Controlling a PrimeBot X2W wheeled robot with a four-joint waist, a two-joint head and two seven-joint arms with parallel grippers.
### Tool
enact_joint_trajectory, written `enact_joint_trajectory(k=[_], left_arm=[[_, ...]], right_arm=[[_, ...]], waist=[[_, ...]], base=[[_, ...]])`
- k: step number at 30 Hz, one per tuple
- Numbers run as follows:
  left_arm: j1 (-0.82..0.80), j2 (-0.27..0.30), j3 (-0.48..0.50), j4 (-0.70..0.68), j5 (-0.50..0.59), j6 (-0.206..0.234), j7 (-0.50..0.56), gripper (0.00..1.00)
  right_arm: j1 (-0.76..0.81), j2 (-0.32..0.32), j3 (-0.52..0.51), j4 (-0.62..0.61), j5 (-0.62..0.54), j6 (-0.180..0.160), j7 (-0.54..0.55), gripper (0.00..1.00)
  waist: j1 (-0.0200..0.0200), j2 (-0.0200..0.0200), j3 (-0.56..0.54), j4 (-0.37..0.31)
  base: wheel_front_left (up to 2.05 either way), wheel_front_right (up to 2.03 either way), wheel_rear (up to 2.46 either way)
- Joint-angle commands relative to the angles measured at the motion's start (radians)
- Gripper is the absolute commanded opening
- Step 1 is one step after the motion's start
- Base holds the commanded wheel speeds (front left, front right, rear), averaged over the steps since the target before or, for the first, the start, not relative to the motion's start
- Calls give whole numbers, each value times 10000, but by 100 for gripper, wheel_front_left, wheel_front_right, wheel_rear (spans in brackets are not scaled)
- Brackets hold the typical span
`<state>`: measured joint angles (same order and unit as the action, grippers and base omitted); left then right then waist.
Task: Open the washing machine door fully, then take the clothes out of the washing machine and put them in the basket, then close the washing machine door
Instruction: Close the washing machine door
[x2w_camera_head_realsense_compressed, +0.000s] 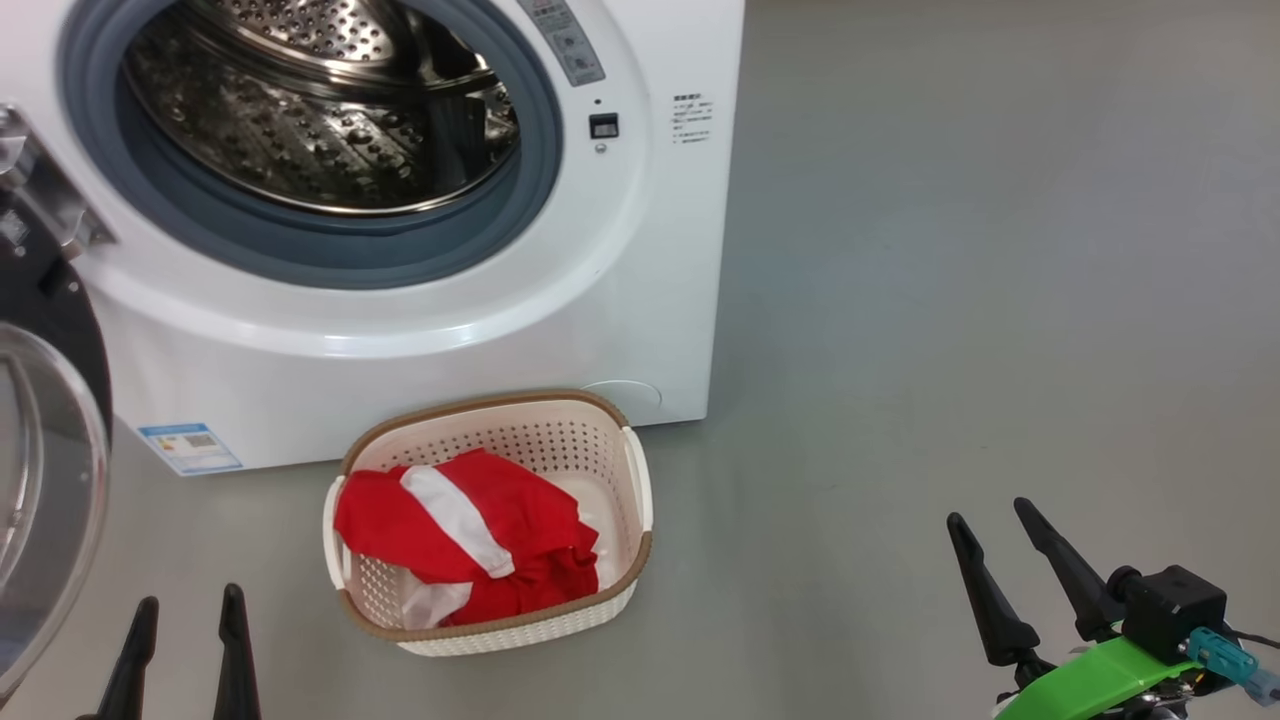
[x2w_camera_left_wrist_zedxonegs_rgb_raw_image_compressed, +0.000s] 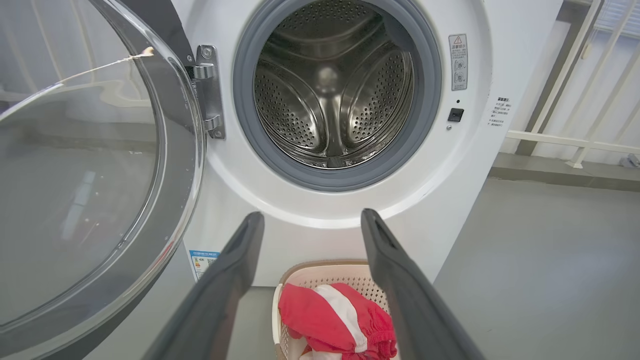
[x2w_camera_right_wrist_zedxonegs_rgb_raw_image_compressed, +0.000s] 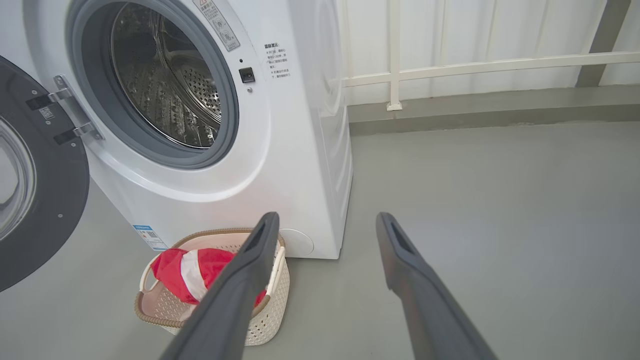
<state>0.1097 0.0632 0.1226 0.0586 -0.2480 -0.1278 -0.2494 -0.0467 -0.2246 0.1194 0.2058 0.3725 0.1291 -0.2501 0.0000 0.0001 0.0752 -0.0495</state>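
We see a smooth grey floor (x2w_camera_head_realsense_compressed: 950, 300) spreading wide under soft, even light, with a faint sheen on it. Along its far edge a low grey kerb (x2w_camera_right_wrist_zedxonegs_rgb_raw_image_compressed: 475, 107) runs beneath a white ribbed wall (x2w_camera_right_wrist_zedxonegs_rgb_raw_image_compressed: 475, 30). A cream railing (x2w_camera_right_wrist_zedxonegs_rgb_raw_image_compressed: 500, 64) crosses that wall, carried by an upright post (x2w_camera_right_wrist_zedxonegs_rgb_raw_image_compressed: 394, 55) whose foot stands on the kerb. A dark grey column (x2w_camera_right_wrist_zedxonegs_rgb_raw_image_compressed: 595, 42) rises at the right.
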Motion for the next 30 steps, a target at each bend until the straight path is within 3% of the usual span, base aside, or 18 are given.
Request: enact_joint_trajectory(k=[1, 9, 30], left_arm=[[-413, 125, 363, -150, -109, -29, -124, 100], [-373, 3, 521, 152, -256, -29, -124, 100], [-113, -127, 342, 483, -708, 371, -124, 100]], right_arm=[[-338, -115, 279, -194, 4, 16, -117, 100], [-526, -198, 665, -41, 55, 16, -117, 100], [-1379, -562, 1947, 459, 311, 16, -117, 100]], waist=[[0, -1, -9, 168], [0, -1, -112, 1107], [0, -1, -276, 4497]], base=[[0, 0, 0], [0, 0, 0], [0, 0, 0]])
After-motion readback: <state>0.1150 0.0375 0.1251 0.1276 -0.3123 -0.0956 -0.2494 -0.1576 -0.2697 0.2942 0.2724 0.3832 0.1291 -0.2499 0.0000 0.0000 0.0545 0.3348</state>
